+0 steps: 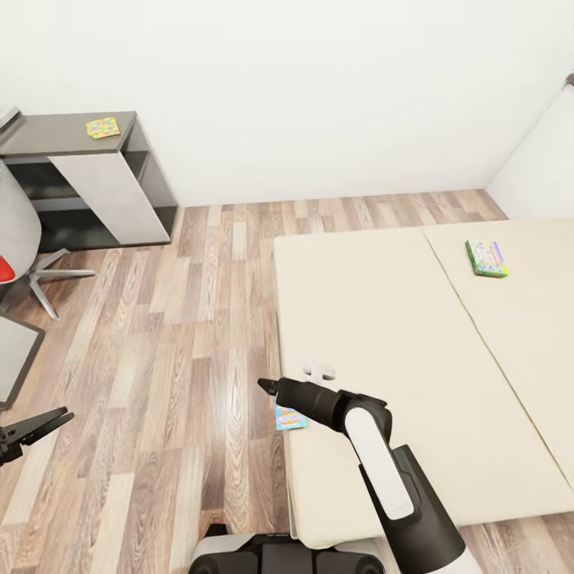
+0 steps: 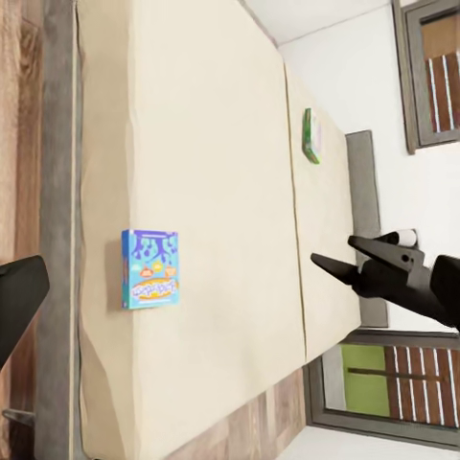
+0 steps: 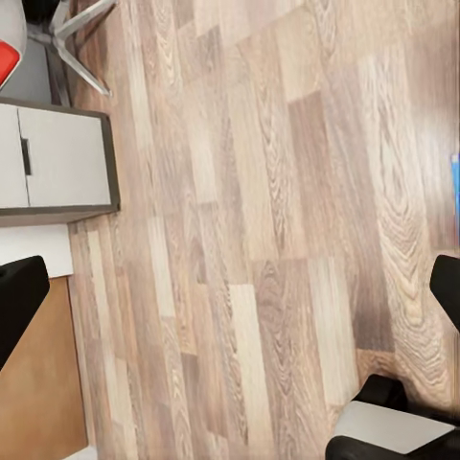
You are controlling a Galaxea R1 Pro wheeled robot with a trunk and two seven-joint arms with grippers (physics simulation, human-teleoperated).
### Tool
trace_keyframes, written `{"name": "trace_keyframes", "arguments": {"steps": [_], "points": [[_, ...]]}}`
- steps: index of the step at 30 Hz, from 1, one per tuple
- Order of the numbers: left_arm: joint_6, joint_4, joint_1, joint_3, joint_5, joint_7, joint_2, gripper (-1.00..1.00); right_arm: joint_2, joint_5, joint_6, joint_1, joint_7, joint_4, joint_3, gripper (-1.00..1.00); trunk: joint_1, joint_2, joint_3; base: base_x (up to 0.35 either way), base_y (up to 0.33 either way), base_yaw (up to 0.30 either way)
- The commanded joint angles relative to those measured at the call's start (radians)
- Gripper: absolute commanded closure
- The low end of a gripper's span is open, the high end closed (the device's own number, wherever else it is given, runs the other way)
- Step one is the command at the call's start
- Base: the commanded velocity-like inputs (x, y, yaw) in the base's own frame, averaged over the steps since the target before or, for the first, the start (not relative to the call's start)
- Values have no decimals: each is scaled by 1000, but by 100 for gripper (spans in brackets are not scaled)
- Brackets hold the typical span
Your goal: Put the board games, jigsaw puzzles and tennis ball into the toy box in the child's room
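Reaching for the blue-purple board game (image 1: 291, 418) at the near edge of the bed (image 1: 414, 359), with the right gripper (image 1: 268, 387) spread wide, empty, and aimed out over the wood floor (image 1: 183, 319). Lies flat just beneath and behind the fingertips, toward the wrist. Best to draw back and tilt down until the box sits between the fingers, then pinch across its narrower span, since a thin flat box may slide on the mattress. Keep the left gripper (image 1: 48, 422), parted and empty, well aside. Leave the green-edged board game (image 1: 487, 258), far beyond the wrist, for later
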Motion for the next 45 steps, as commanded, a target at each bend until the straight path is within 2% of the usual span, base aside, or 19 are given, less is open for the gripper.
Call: {"name": "trace_keyframes", "arguments": {"steps": [1,8,19,24,31,36,45], "points": [[11,0,0,1,-2,-5,0,-100,-3,-10,-3,2,-10,-1,0,-100,1,-2,0,0,0,0],[11,0,0,2,-2,-5,0,-100,-23,-9,-31,16,-9,3,1,-100,1,-2,12,0,0,0],[11,0,0,0,-3,-5,-1,-100,-65,-8,-125,79,3,25,1,-100,1,-2,30,0,0,0],[11,0,0,0,-3,-5,-1,-100,-71,-8,-131,83,7,26,2,-100,1,-2,39,0,0,0],[11,0,0,2,-4,-5,0,-100,-75,-6,-138,85,7,21,58,-100,1,-2,50,0,0,0],[11,0,0,2,-5,-5,0,-100,-77,-5,-140,86,5,17,75,-100,1,-2,59,0,0,0],[11,0,0,2,-6,-5,0,-100,-80,-3,-157,141,2,17,82,-100,1,-2,74,0,0,0]]}}
